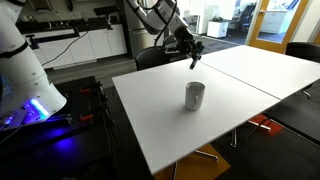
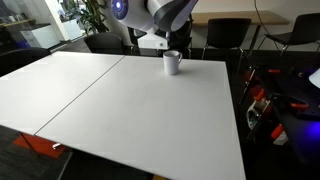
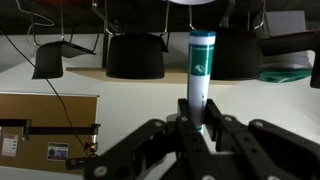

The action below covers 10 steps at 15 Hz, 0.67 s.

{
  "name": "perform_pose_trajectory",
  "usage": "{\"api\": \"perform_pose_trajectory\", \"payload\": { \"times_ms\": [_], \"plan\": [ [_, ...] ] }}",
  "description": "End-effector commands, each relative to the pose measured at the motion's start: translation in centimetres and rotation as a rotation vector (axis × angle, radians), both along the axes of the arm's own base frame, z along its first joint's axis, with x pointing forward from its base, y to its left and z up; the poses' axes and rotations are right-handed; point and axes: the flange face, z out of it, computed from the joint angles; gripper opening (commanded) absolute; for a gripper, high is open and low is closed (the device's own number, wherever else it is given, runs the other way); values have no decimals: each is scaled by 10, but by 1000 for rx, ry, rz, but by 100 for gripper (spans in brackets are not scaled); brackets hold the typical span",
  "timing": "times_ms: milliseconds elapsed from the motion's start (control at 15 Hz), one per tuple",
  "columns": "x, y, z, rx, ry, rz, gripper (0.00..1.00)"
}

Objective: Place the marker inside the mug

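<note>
My gripper is shut on the marker and holds it in the air above the white table, up and behind the mug. In the wrist view the marker is a pale stick with a green label, standing out from between the fingers. The mug is a small white cup, upright near the table's middle in one exterior view and near the far edge in the other. The mug's rim just shows at the top edge of the wrist view.
A second white table adjoins along a seam. Dark chairs stand beyond the table's edge. An orange-brown patch of carpet lies below it. A white machine with blue light stands beside the table.
</note>
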Motion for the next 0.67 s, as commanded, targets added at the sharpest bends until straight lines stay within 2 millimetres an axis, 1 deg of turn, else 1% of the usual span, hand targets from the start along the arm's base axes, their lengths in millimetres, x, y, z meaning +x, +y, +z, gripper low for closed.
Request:
{"api": "perform_pose_trajectory", "payload": {
  "times_ms": [0, 200, 600],
  "plan": [
    [7, -12, -17, -12, 27, -29, 5],
    [8, -23, -32, -14, 39, -45, 5],
    [11, -38, -51, -1, 61, -61, 5]
  ]
}}
